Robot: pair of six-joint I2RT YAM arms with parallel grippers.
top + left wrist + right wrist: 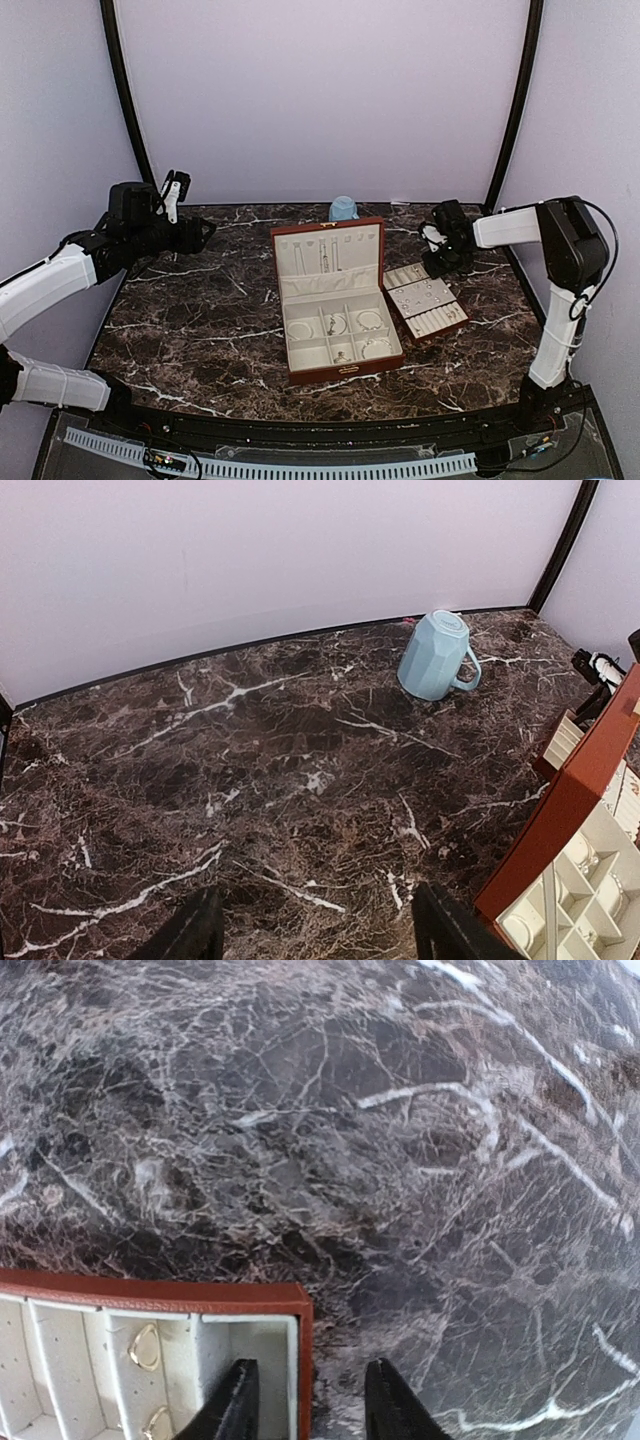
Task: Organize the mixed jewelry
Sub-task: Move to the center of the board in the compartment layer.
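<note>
Overhead and wrist views of a dark marble table [200, 330] with the left arm raised above it and the right gripper low over it. The left arm [50, 285] reaches in from the left edge with its elbow bent, its wrist held well above the bare left part of the table. The left gripper [315, 912] has its fingers spread wide, with nothing between them and touching nothing. The right arm [560, 250] stands upright at the right edge and folds inward at the top, so that its wrist hangs over the far end of the slotted tray [150, 1288]. The right gripper [310, 1372] points down, fingers partly spread and pinching nothing, with the tray's corner wall lying below the gap. An open reddish-brown box [340, 373] sits mid-table with its lid [298, 255] upright; the tray lies just beside it on the right. A pale blue mug [435, 655], seemingly mouth down, stands behind the box near the back wall. The mixed jewelry [370, 321] lies in the box's cream compartments, with thin chains against the lid's lining and smaller pieces in the tray. Two small loops [145, 1346] show in one tray slot near the right gripper
</note>
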